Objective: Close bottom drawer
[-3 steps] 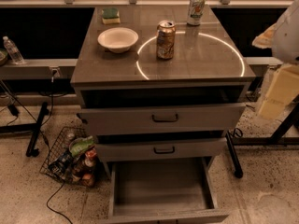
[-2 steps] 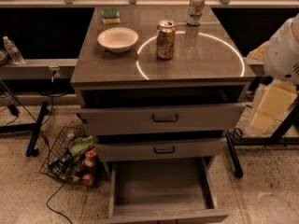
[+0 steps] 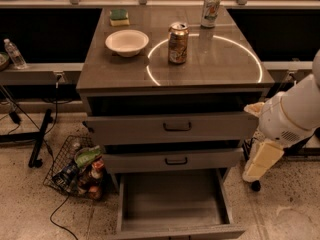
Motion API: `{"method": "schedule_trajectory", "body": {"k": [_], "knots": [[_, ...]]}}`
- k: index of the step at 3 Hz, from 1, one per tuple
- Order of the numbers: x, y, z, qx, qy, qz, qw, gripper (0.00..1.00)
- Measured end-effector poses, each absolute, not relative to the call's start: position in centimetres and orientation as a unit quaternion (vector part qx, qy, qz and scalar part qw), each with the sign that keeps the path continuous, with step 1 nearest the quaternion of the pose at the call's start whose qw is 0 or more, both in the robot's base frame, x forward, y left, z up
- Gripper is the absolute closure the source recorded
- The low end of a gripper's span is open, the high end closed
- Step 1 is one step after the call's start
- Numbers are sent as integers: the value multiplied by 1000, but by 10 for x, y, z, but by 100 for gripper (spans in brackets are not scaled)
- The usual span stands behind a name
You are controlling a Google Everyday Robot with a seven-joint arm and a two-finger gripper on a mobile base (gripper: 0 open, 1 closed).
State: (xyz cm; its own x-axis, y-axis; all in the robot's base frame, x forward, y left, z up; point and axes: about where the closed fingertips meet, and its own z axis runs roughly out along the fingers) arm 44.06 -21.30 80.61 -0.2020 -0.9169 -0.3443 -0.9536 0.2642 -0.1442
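Observation:
The bottom drawer [image 3: 175, 232] of the grey cabinet [image 3: 125, 74] is pulled far out. Its empty box lies open and its front panel sits at the bottom edge of the view. The mid drawer [image 3: 172, 160] and the top drawer [image 3: 172, 127] above it stand slightly out. My white arm comes in from the right. My gripper [image 3: 260, 164], a cream-coloured end piece, hangs down beside the cabinet's right side at the height of the mid drawer. It is clear of the bottom drawer and holds nothing that I can see.
On the cabinet top stand a white bowl [image 3: 127, 42], a brown can [image 3: 178, 43], a second can [image 3: 210, 9] and a sponge [image 3: 119, 17]. A wire basket of bottles [image 3: 77, 170] lies on the floor at the left. A black stand leg [image 3: 40, 139] is further left.
My arm has moved left and down, from the right edge of the view to close beside the cabinet's right side. The drawers have not moved.

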Motion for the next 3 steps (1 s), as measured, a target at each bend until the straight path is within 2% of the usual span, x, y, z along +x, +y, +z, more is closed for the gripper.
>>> {"method": "schedule_trajectory", "body": {"k": [1,3], "knots": [[440,-212,725,-607,769,81,186,0],[437,-203,694,-602,775,79,178,0]]}}
